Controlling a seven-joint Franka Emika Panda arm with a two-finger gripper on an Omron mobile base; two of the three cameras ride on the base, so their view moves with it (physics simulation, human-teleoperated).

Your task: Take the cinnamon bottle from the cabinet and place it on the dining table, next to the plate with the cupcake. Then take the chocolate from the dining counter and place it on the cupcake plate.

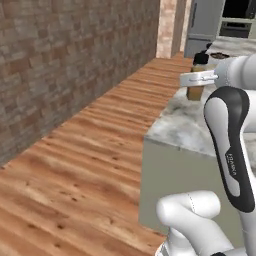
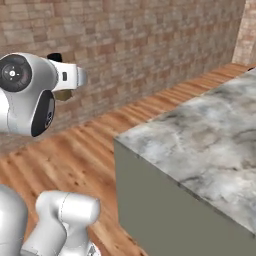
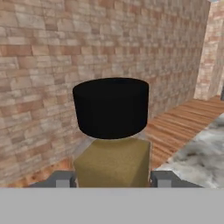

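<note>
The cinnamon bottle [image 3: 111, 131] has a wide black cap and a tan body. It stands upright between the fingers [image 3: 164, 179] of my gripper [image 3: 112, 180], which is shut on the tan body below the cap. In the left base view the gripper [image 1: 196, 78] holds the bottle [image 1: 195, 92] in the air short of the grey marble counter [image 1: 185, 125]. From the right, the white hand [image 2: 70, 77] covers most of the bottle [image 2: 64, 95], which is left of the counter's corner [image 2: 200, 135].
A brick wall [image 1: 60, 60] runs along the left, with wooden floor [image 1: 85, 160] between it and the counter. A grey fridge [image 1: 202, 25] stands at the far end. Something small and dark [image 1: 219, 55] lies far along the counter, too small to tell.
</note>
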